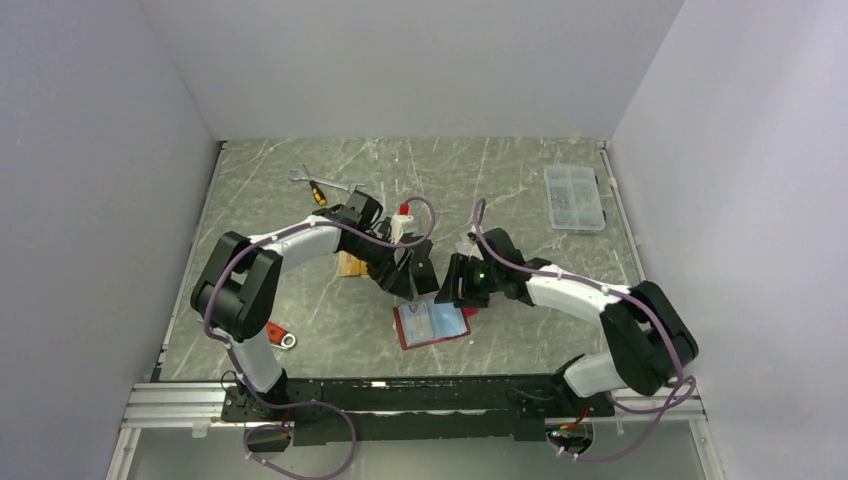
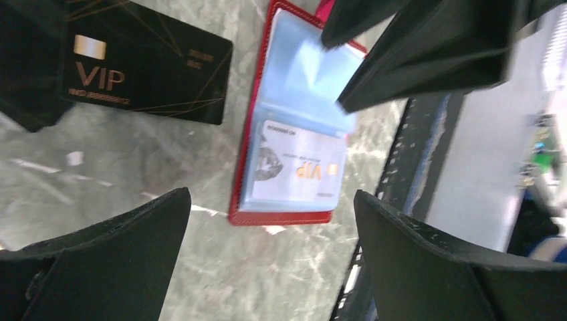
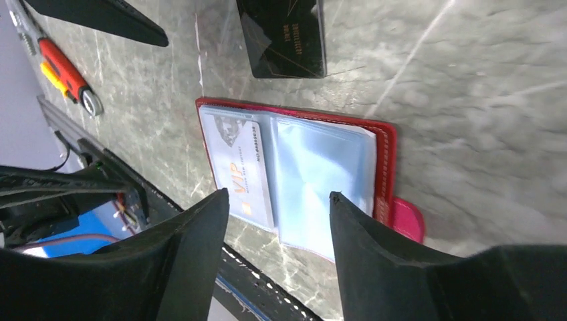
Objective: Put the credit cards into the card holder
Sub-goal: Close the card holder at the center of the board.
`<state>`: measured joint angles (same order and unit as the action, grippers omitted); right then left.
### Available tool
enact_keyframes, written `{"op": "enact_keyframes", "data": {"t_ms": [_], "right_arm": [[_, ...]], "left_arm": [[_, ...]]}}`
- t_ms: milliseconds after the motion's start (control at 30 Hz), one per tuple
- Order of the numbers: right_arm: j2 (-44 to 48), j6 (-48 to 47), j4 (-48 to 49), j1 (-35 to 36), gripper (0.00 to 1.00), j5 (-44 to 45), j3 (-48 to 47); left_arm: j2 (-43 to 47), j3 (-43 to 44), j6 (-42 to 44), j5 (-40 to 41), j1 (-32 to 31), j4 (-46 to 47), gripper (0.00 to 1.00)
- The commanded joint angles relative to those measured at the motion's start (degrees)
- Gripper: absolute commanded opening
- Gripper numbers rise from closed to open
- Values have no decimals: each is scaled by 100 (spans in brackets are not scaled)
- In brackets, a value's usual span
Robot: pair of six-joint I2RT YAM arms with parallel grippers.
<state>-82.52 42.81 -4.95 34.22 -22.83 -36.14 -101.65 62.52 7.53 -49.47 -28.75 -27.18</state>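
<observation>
The dark-red card holder [image 1: 431, 325] lies open on the table, clear sleeves up. A silver-grey VIP credit card [image 2: 301, 171] sits in one sleeve [image 3: 241, 167]. A black VIP credit card [image 2: 144, 63] lies flat on the marble just beyond the holder [image 3: 284, 37]. A small tan stack [image 1: 349, 264] rests under the left arm. My left gripper [image 2: 271, 194] hangs open by the holder's far edge, holding nothing. My right gripper [image 3: 279, 195] is open over the holder's empty sleeve [image 3: 321, 167], nothing between its fingers.
A clear compartment box [image 1: 574, 197] stands at the back right. A wrench and screwdriver [image 1: 318, 186] lie at the back left, a white bottle with a red cap [image 1: 403, 216] behind the grippers. A red-orange utility knife [image 1: 281, 335] lies near the left base.
</observation>
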Motion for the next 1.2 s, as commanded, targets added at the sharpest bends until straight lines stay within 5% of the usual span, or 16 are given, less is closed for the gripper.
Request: {"op": "enact_keyframes", "data": {"t_ms": [0, 300, 533, 700, 1000, 1167], "right_arm": [[726, -439, -1494, -74, 63, 821, -464], [2068, -310, -2282, -62, 75, 1554, 321], [2347, 121, -535, -67, 76, 933, 1476], [1965, 208, 40, -68, 72, 1397, 1609], [1588, 453, 467, 266, 52, 2273, 1709], [1091, 516, 880, 406, 19, 2442, 1685]], "left_arm": [[374, 259, 1322, 661, -15, -810, 99], [712, 451, 2105, 194, 223, -1609, 99], [1103, 82, 2074, 616, 202, -1179, 99], [1150, -452, 2357, 1578, -433, -680, 99], [1028, -580, 2429, 1744, -829, -565, 99], [1082, -661, 2359, 1683, -829, -439, 99]]}}
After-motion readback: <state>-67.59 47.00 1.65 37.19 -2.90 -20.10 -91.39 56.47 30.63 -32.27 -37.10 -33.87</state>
